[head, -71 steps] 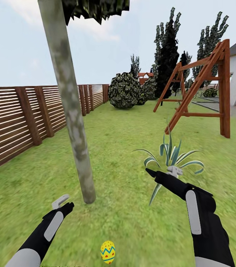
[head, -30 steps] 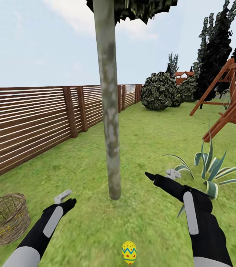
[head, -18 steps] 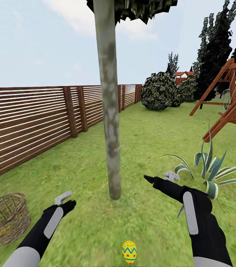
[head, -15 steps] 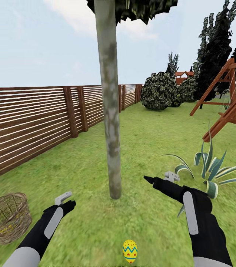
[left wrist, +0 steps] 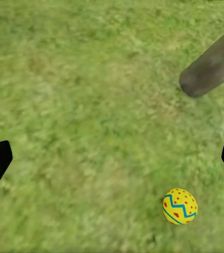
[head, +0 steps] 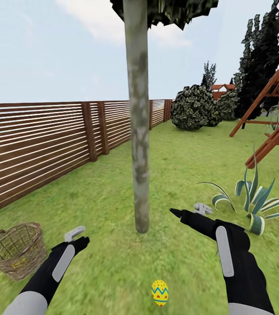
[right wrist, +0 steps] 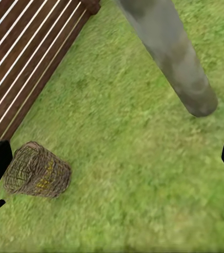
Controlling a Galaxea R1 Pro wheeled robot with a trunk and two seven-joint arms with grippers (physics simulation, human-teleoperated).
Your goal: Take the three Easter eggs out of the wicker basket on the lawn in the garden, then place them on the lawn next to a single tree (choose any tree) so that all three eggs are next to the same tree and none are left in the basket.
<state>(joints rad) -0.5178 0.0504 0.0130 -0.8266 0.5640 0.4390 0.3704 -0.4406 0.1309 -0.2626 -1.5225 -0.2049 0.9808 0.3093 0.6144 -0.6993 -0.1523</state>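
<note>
Head view: one Easter egg point(head: 160, 292) on lawn point(head: 187, 157) near tree point(head: 140, 144), not yet delivered; wicker basket point(head: 17, 249) well apart by fence point(head: 38, 144). Left gripper point(head: 75, 236) and right gripper point(head: 191, 211) extended low, empty.
Left wrist view: fingers spread, released, egg point(left wrist: 179, 206) beyond.
Right wrist view: fingers parted, basket point(right wrist: 37, 170) ahead

egg point(head: 160, 292): yellow, red dots, teal zigzag, upright on lawn point(head: 187, 148), bottom centre | basket point(head: 17, 250): tan wicker, lower left, yellow inside | tree point(head: 139, 144): pale mottled trunk, upright, centre
</note>
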